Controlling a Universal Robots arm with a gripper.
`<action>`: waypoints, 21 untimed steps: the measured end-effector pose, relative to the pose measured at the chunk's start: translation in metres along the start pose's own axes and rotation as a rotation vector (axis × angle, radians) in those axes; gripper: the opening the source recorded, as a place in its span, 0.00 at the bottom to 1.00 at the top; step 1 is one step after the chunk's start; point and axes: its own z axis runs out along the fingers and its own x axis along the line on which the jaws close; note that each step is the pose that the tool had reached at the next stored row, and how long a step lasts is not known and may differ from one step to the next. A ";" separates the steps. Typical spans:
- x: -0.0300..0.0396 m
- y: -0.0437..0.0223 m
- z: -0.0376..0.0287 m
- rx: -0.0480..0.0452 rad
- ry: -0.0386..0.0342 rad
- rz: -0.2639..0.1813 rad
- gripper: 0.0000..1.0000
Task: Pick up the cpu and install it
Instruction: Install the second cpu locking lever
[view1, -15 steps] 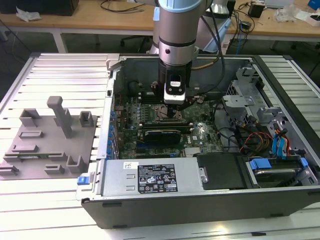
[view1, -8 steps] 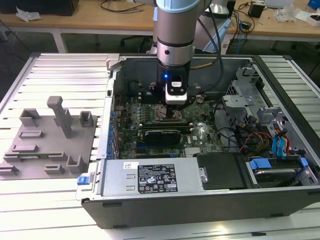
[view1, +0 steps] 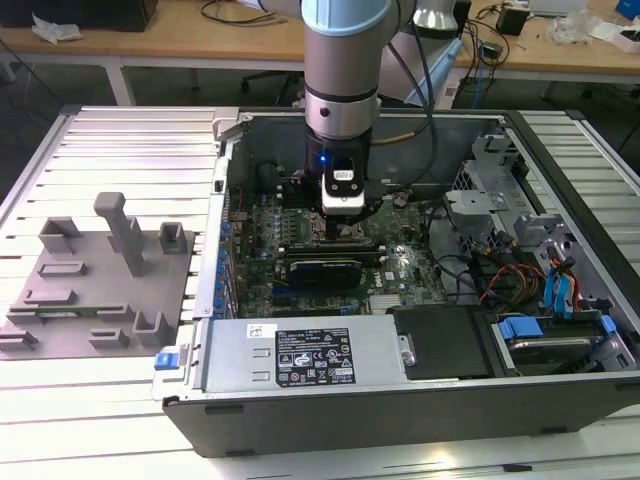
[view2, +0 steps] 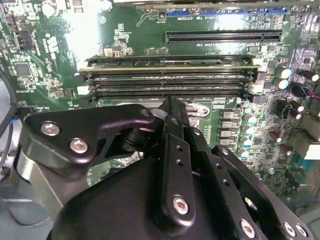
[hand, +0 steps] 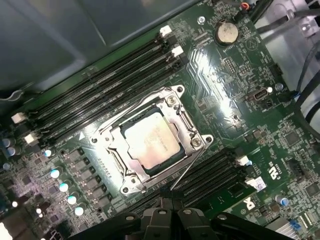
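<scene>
In the first wrist view the cpu (hand: 150, 140), a flat square chip with a silvery top, lies flat inside the metal-framed socket (hand: 192, 132) on the green motherboard. My gripper (hand: 167, 210) hovers just beside the socket, shut with nothing between its fingers, apart from the chip. In the second wrist view the gripper (view2: 170, 104) tapers to closed tips over the socket's edge, beside the memory slots (view2: 170, 80). The exterior view shows the gripper (view1: 338, 230) lowered into the open computer case over the board's middle, hiding the socket.
A grey moulded tray (view1: 95, 290) with blocks and posts sits on the slatted table at the exterior view's left. Inside the case are a power supply (view1: 300, 360), drive bays with blue tabs (view1: 560, 300) and loose cables (view1: 490, 275). A thin wire lever (hand: 186, 170) runs beside the socket.
</scene>
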 end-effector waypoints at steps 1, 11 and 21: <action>0.0003 -0.0001 0.0011 0.0005 0.0001 0.007 0.11; 0.0148 -0.0085 0.0145 0.0035 0.0011 0.062 0.11; 0.0169 -0.0106 0.0198 -0.0077 -0.0110 0.067 0.11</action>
